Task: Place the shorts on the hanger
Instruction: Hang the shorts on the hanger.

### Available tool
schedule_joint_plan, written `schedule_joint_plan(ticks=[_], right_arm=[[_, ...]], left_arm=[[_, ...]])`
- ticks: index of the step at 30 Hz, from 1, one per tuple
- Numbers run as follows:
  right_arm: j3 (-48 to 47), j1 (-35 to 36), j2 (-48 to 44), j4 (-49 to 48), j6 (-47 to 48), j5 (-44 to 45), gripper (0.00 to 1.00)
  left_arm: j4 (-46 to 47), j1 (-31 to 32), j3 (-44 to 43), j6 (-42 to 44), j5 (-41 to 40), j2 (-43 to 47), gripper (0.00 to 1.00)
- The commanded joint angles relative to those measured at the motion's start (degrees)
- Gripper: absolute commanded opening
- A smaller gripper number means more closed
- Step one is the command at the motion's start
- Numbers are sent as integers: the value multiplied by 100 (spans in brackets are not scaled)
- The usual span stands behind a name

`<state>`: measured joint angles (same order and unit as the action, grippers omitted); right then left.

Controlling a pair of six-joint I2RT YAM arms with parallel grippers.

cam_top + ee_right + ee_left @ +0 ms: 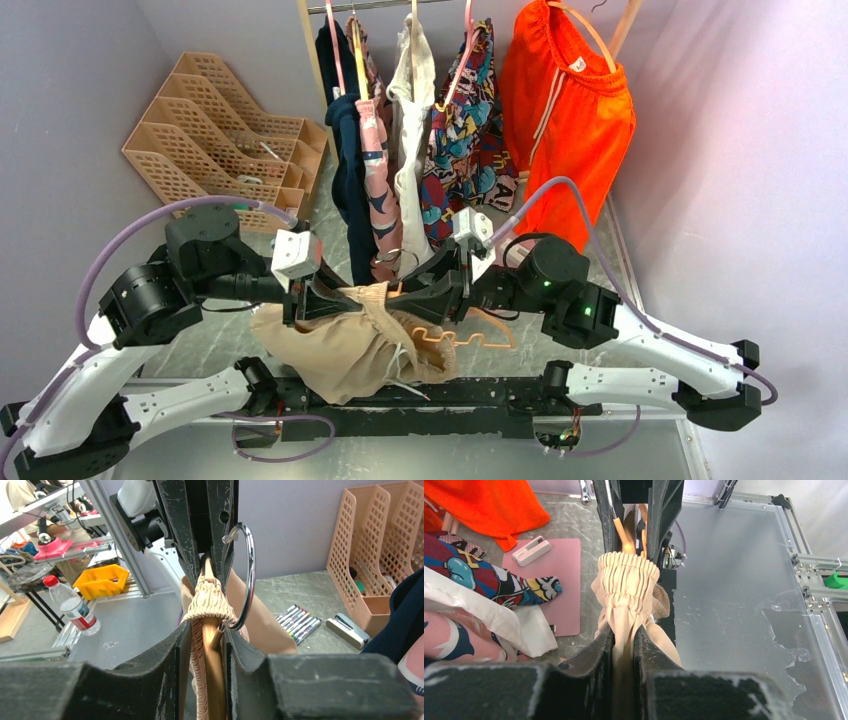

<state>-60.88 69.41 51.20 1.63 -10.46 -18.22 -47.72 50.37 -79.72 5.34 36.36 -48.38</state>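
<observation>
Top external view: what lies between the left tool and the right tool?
The gathered elastic waistband of the beige fabric shorts spans the gap, clamped by the left tool. The top external view shows this.

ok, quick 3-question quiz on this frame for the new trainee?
1. True or false: the hanger already hangs on the rail.
2. What colour is the garment at the rail's right end? A orange, B green, C black.
3. What has its jaws clamped on the shorts: left gripper, right gripper, or both?
Key: 1 false; 2 A; 3 left gripper.
</observation>
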Motion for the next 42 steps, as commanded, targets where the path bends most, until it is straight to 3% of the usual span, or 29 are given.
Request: schedule_joint_plan(ticks=[1,14,28,35,42], right_arm=[[-318,35,-181,-52,-101,-240,32],[-367,29,-262,-310,-547,468,44],[-748,29,41,23,-530,1277,41],[-747,33,67,113,-519,1662,45],[-706,30,125,-189,-551,1075,38]], left_arm=[[414,-78,33,-77,-595,132,7],[411,-80,128,-77,-504,256,7],[470,-75,161,-123,-291,321,7],[547,-76,140,-162,-181,417,7],[571,-79,185,-216,-8,434,7]])
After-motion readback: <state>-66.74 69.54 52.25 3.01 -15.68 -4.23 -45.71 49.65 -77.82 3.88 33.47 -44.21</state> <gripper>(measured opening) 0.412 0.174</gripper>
